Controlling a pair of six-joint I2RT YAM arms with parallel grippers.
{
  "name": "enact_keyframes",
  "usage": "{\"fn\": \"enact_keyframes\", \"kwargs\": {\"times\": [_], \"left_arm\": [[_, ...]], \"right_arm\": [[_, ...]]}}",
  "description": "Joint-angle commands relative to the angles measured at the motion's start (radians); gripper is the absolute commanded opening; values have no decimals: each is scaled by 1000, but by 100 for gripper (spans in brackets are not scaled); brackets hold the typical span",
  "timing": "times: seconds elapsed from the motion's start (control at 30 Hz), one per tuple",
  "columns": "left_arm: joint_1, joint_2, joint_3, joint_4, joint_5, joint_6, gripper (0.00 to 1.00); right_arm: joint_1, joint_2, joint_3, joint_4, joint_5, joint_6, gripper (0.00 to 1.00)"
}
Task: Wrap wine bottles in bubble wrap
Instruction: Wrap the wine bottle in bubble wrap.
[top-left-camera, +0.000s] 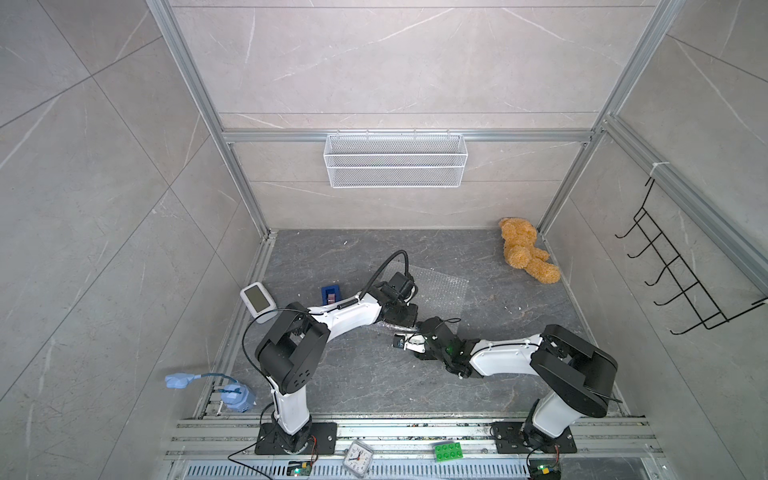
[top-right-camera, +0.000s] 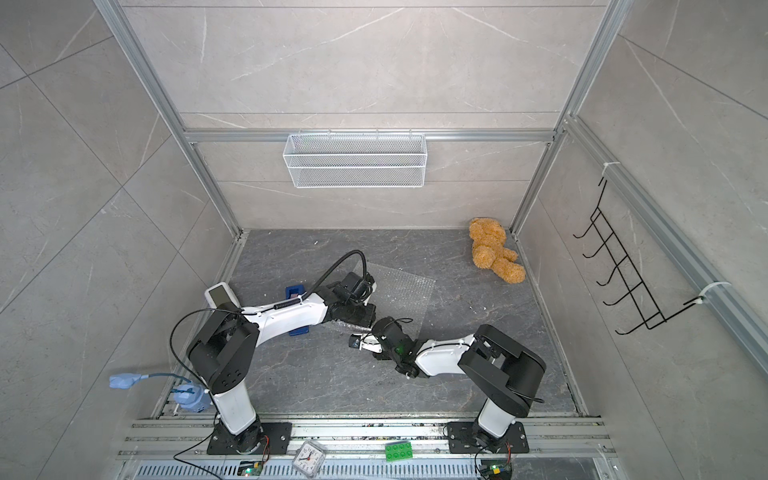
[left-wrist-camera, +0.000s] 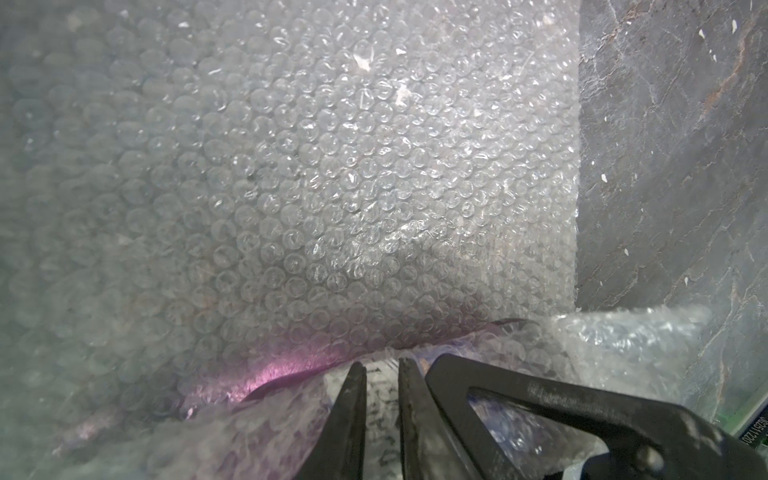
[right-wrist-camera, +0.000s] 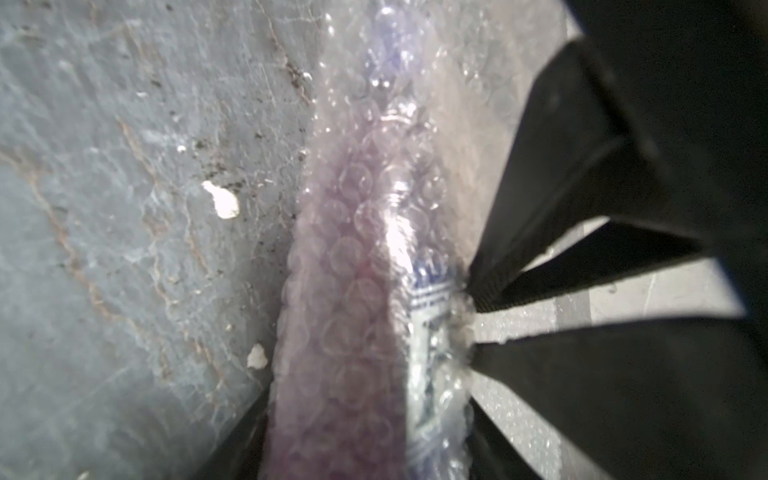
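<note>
Now, left hand (left-wrist-camera: 380, 365): pinched together on bubble wrap (left-wrist-camera: 311, 166) (label (left-wrist-camera: 382, 399) beneath)
right hand (right-wrist-camera: 368, 415): astride wrapped wine bottle (right-wrist-camera: 345, 332); grip impossible to tell

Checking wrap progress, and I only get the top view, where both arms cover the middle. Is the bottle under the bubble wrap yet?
Observer: Yes. The right wrist view shows the bottle lying on the table with bubble wrap folded over it, purple showing through.
Operator: What holds the fold down?
Observer: In the left wrist view, the left gripper has its fingers nearly together, pinching wrap over the pale label.
Operator: And the other arm?
Observer: The right gripper has a finger on either side of the wrapped bottle. I cannot tell whether it grips.
</note>
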Motion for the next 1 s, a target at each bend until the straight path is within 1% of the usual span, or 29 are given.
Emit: {"fn": "enact_keyframes", "kwargs": {"times": [0.0, 0.13, 0.23, 0.43, 0.57, 0.67, 0.87, 0.97], "left_arm": [[12, -13, -15, -120, 33, 32, 21], [26, -35, -32, -120, 48, 33, 25], [33, -55, -47, -124, 53, 33, 29], [75, -142, -85, -135, 54, 43, 39], [123, -222, -109, -148, 54, 60, 41], [142, -290, -123, -173, 14, 103, 41], [143, -472, -199, -190, -120, 248, 41], [140, -582, -275, -148, -111, 305, 40]], "right_arm": [[1, 2, 43, -213, -24, 50, 53], [-12, 0, 84, -331, -94, 95, 43], [-33, 5, 115, -422, -168, 117, 40], [-101, 29, 190, -585, -367, 133, 39], [-144, 71, 276, -709, -465, 128, 38], [-182, 120, 355, -817, -548, 125, 38], [-256, 253, 550, -1055, -708, 103, 39], [-282, 321, 644, -1166, -753, 80, 39]]}}
